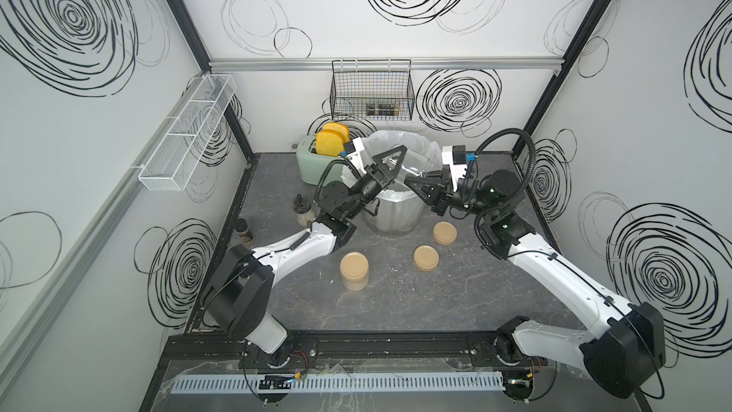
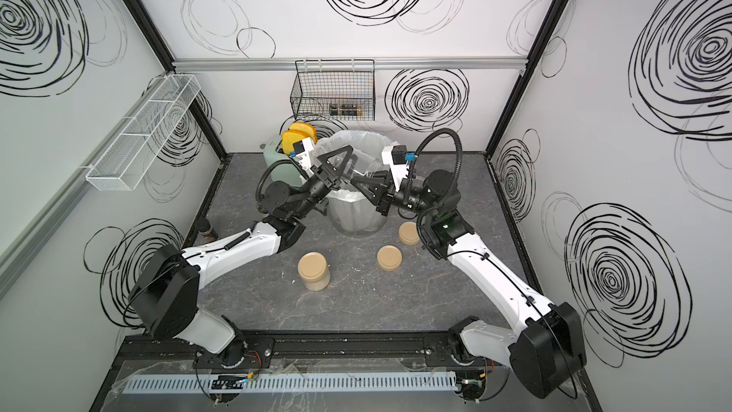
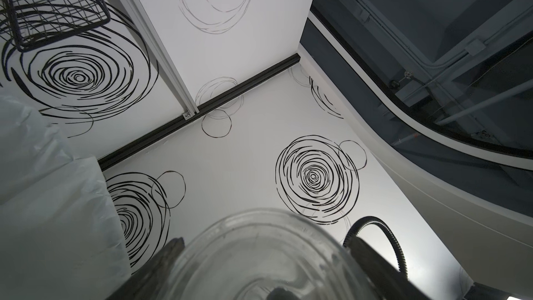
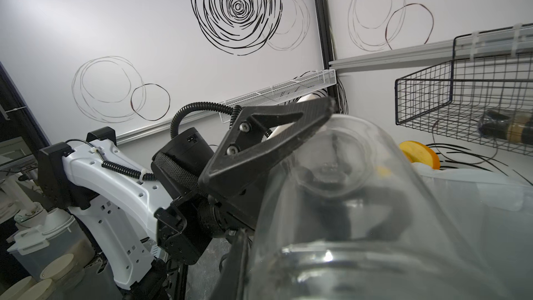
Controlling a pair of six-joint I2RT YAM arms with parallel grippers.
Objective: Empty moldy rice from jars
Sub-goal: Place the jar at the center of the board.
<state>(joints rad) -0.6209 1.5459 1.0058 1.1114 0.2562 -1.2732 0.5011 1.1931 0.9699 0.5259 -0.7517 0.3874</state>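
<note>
**Empty jar held by the right gripper over the bin, one full jar waiting**

Top views: the clear jar [image 1: 418, 164] hangs tilted above the lined bin [image 1: 392, 219] and looks empty. The left gripper [image 1: 396, 168] is open around the jar's body. The right gripper [image 1: 414, 184] is closed tight at the mouth end, seemingly pinching the rim wall. The lidded jar [image 1: 354, 271] stands upright on the table [image 1: 396, 303], well apart from the bin, with moldy rice [image 1: 355, 283] showing pale through its wall. Two loose lids [image 1: 426, 258] lie near the right arm.

Handling guess: the jars are stiff, slick and breakable. The full one is heavier, so grip it around the body below the lid.

The toaster [image 1: 313, 164] sits just beside the bin, and the small bottle [image 1: 303, 208] and spice shaker [image 1: 243, 230] crowd the left arm. The wire basket [image 1: 372, 93] hangs above.

Left wrist: the jar base sits between both fingers [image 3: 164, 261], which touch the glass.

Right wrist: the jar fills the foreground with no rice seen inside. The right gripper's own fingers are mostly hidden.
</note>
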